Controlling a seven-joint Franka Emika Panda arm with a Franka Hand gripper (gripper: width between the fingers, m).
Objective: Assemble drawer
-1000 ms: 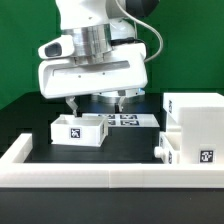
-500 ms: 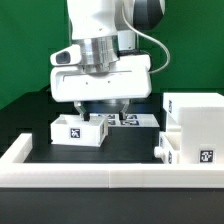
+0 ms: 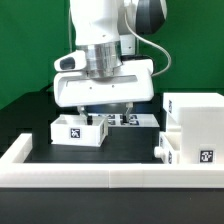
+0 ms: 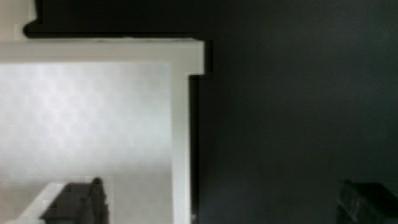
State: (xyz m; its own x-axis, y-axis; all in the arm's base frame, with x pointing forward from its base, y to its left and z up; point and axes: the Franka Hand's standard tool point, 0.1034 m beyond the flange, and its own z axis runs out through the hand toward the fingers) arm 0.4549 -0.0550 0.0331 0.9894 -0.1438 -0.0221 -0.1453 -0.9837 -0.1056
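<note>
One low rail [image 3: 90, 178] crosses the front of the exterior view, well short of the jaws. Behind it the casing [image 3: 198, 118] stands on the black tabletop [image 3: 120, 150], well apart from the jaws toward the exterior view's right. The near tray [image 3: 166, 149] sits just beside its foot; whether the two touch I cannot tell.

Farther back, the far tray [image 3: 78, 130] lies below the jaws and a little toward the exterior view's left of them. Its long axis runs across the view, roughly in line with the jaws' opening. The jaws are spread wide and hold nothing. One finger [image 3: 88, 113] hangs over the tray's hollow, the other over the bare tabletop past its end.

The wrist view agrees, with white tray to one side and bare tabletop to the other. I judge the tray's end wall lies between the fingers, so a straight descent would straddle it.

Against a second ago, the hand has slid toward the exterior view's right, squared up and sunk slightly. The far tray has not moved.
</note>
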